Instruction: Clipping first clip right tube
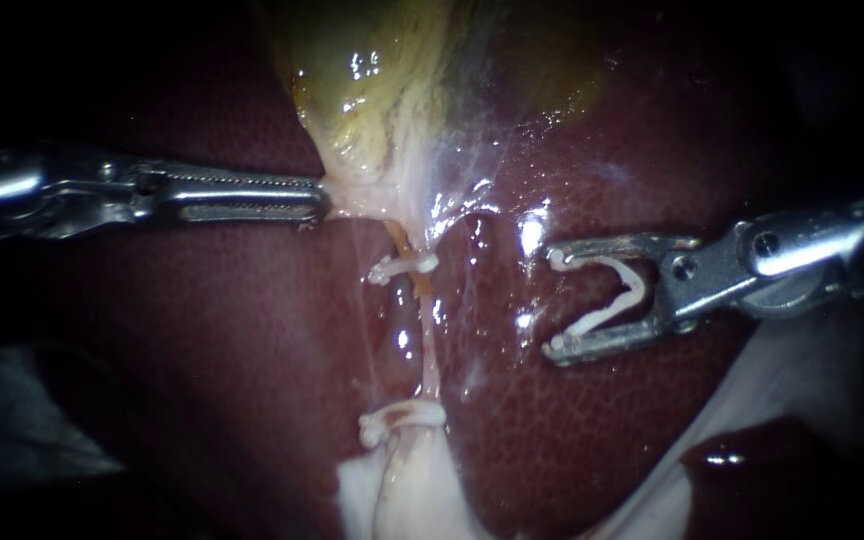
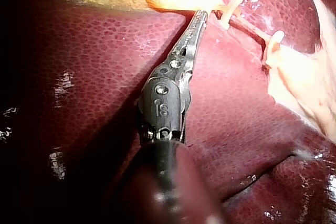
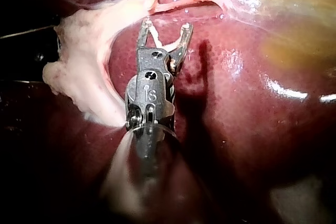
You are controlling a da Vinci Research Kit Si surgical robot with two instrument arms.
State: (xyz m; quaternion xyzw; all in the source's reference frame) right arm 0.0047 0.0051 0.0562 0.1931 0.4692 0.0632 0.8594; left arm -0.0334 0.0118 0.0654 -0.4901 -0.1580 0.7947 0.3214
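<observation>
Altogether we count two instruments, three clips and one tube that we can make out clearly. Two clips are closed on the tube [image 1: 426, 345]: the upper clip [image 1: 402, 268] just below the gallbladder [image 1: 382, 90], and the lower clip [image 1: 397, 420] where the tube meets a pale flap [image 1: 402, 490]. The third, the open clip [image 1: 624, 290], sits as a V in our right instrument [image 1: 550, 305]. That end effector stands wide apart yet grips this clip from both sides, one jaw on each leg. Our left instrument [image 1: 324, 200] has its end effector closed together on the gallbladder's lower edge, just above the upper clip.

The tube lies ahead of the right end effector, apart from the jaw tips, with liver [image 1: 252, 320] showing between them. The open mouth faces the stretch of tube between the two closed clips. In the right wrist view the tube runs crosswise just beyond the tips.

In the endoscope view the tube's long axis runs nearly up and down, from the gallbladder to the pale flap. The open clip's legs point toward it, crosswise to that axis. Whether this is the right tube we cannot tell.
</observation>
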